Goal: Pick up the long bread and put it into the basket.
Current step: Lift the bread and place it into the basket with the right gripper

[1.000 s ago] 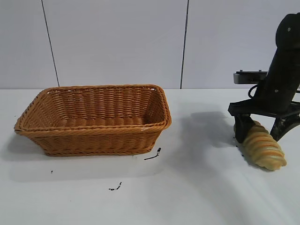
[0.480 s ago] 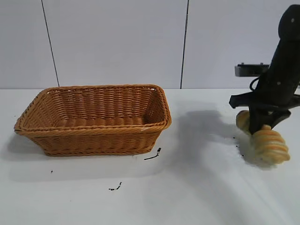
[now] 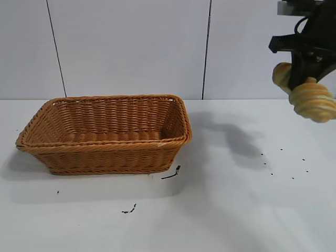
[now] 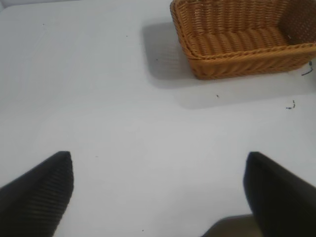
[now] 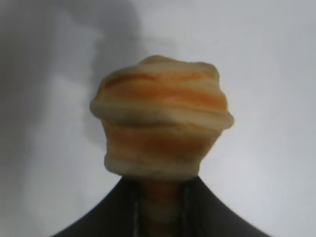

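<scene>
My right gripper (image 3: 300,79) is shut on the long bread (image 3: 313,100), a tan-yellow loaf with orange-brown twisted ridges, and holds it high above the table at the far right. In the right wrist view the loaf's end (image 5: 161,118) points away from the camera, squeezed between the two black fingers (image 5: 113,207). The orange-brown wicker basket (image 3: 107,148) stands on the table at the left, well apart from the bread. It also shows in the left wrist view (image 4: 237,59). My left gripper (image 4: 158,173) is open and empty over bare table, off to the side of the basket.
The white table (image 3: 231,210) carries a few small dark specks (image 3: 170,175) in front of the basket and at the right (image 3: 283,163). A pale panelled wall (image 3: 131,47) stands behind.
My right gripper has lifted the long bread from the table to well above it. The basket has not moved.
</scene>
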Action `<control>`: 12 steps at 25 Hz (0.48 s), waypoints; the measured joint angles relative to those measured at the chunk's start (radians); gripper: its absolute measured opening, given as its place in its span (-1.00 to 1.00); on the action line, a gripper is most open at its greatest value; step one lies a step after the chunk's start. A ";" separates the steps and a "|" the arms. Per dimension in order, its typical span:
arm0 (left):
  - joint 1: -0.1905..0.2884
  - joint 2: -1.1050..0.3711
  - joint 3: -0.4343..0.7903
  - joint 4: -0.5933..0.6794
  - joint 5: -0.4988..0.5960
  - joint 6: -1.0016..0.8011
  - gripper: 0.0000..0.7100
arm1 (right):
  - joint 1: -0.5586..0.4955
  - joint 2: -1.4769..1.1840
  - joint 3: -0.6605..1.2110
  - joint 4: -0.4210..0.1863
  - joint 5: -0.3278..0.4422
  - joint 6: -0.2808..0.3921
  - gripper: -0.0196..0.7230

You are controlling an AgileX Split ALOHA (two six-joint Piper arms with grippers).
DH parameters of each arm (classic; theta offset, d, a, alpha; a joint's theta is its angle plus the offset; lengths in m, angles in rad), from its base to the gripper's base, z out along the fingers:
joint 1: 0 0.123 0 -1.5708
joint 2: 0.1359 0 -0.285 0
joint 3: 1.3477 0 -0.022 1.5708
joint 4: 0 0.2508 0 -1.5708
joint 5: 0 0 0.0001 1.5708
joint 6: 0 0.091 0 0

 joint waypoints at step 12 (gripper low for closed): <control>0.000 0.000 0.000 0.000 0.000 0.000 0.96 | 0.320 0.268 -0.420 -0.007 0.012 -0.232 -0.63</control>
